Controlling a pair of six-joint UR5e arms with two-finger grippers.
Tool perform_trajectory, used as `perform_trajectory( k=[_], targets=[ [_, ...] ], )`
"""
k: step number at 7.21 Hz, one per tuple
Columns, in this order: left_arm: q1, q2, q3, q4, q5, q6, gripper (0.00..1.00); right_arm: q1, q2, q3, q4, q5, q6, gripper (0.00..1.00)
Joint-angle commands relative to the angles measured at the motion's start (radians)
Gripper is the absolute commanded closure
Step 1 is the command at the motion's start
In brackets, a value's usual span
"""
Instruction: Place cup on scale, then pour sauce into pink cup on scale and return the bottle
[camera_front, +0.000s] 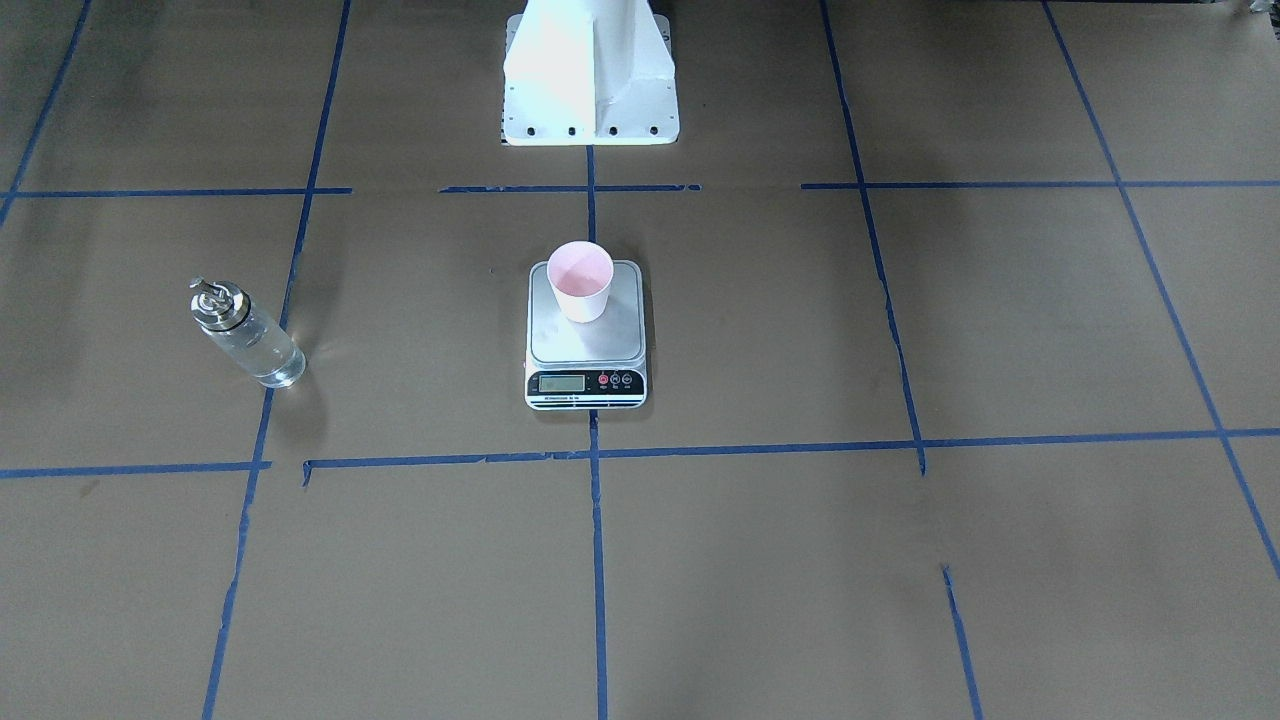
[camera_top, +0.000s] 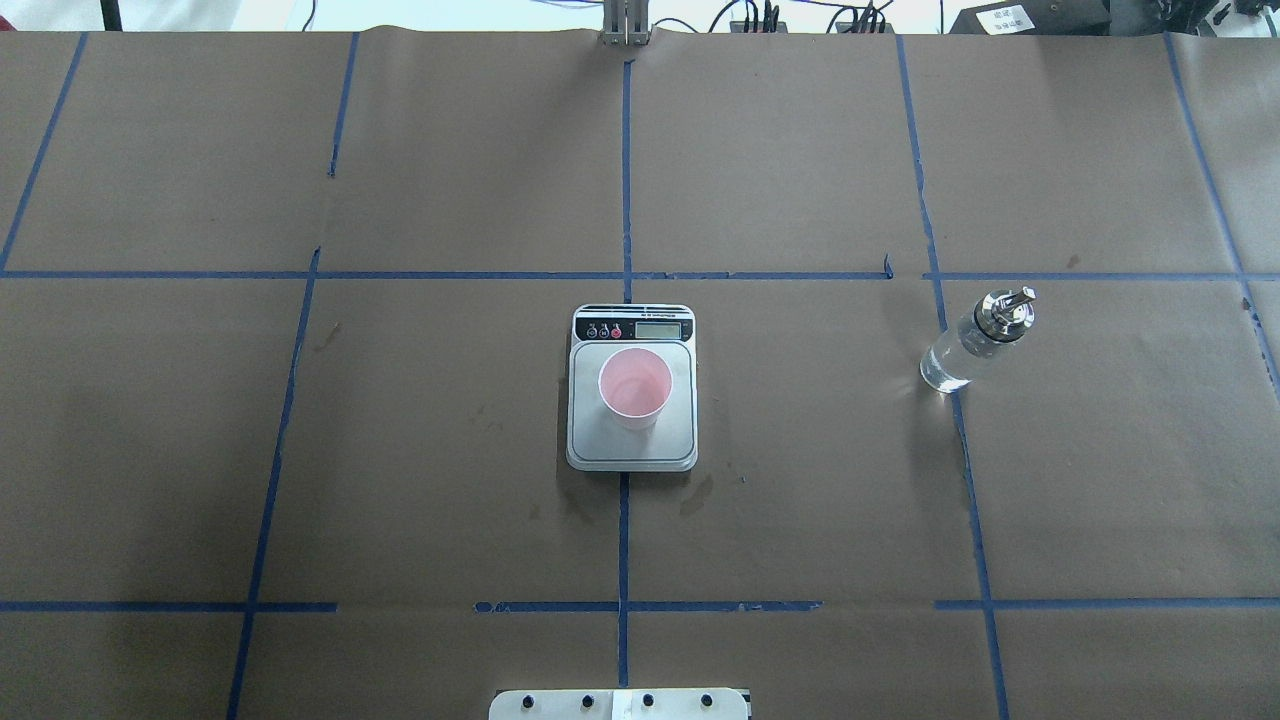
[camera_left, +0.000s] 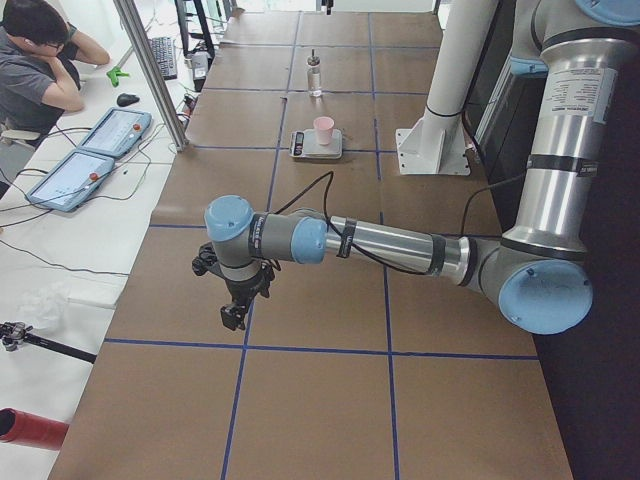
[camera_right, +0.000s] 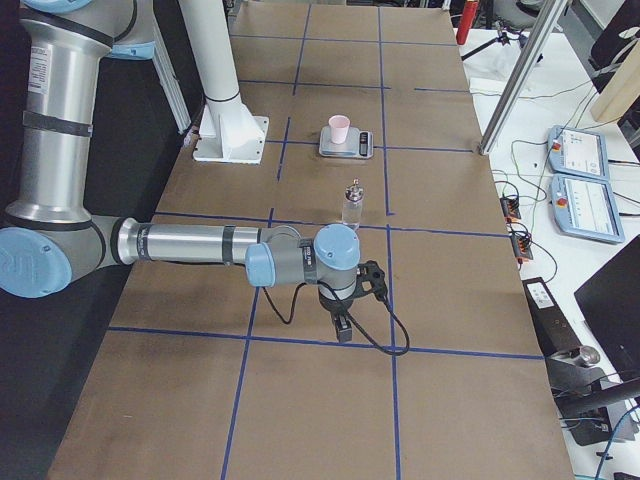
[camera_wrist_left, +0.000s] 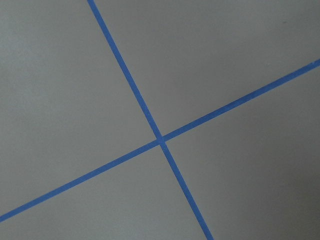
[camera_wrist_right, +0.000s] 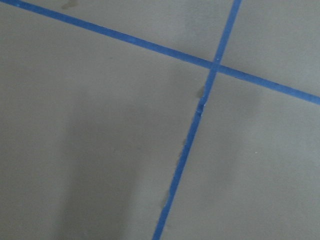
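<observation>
A small pale pink paper cup (camera_top: 635, 388) sits upright on the square steel-topped scale (camera_top: 676, 432). A slim clear glass bottle (camera_top: 968, 346) stands well apart, on the robot's right. The right gripper (camera_right: 343, 325) and left gripper (camera_left: 235, 312) hang far off, and I can't tell how their jaws stand. I'd grasp the bottle mid-body, squarely, keeping it upright.

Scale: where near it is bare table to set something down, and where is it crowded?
Wide bare paper lies between the scale and the bottle, and the whole stretch on the scale's other side is bare too. Bare room also lies between the scale and the robot's base plate. Only on the scale is it crowded: the cup stands there.
</observation>
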Motion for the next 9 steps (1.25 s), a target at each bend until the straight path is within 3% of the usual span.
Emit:
perform_trajectory(
  k=[1, 3, 5, 7, 9],
  targets=[
    [-0.001, 0.038, 0.003, -0.004, -0.001, 0.003, 0.00, 0.001, 0.013, -0.015, 0.005, -0.045, 0.017, 0.00],
    [-0.034, 0.039, 0.038, -0.002, -0.001, 0.058, 0.00, 0.001, 0.013, -0.016, -0.001, 0.005, 0.027, 0.00],
    [-0.060, 0.058, 0.053, -0.002, -0.002, 0.103, 0.00, 0.039, 0.015, -0.007, -0.010, 0.117, 0.053, 0.00],
    [-0.059, 0.065, 0.057, -0.004, -0.002, 0.101, 0.00, 0.056, 0.024, -0.006, -0.013, 0.133, 0.099, 0.00],
    [-0.059, 0.065, 0.055, -0.004, -0.002, 0.101, 0.00, 0.091, 0.100, 0.003, -0.175, 0.131, 0.099, 0.00]
  ],
)
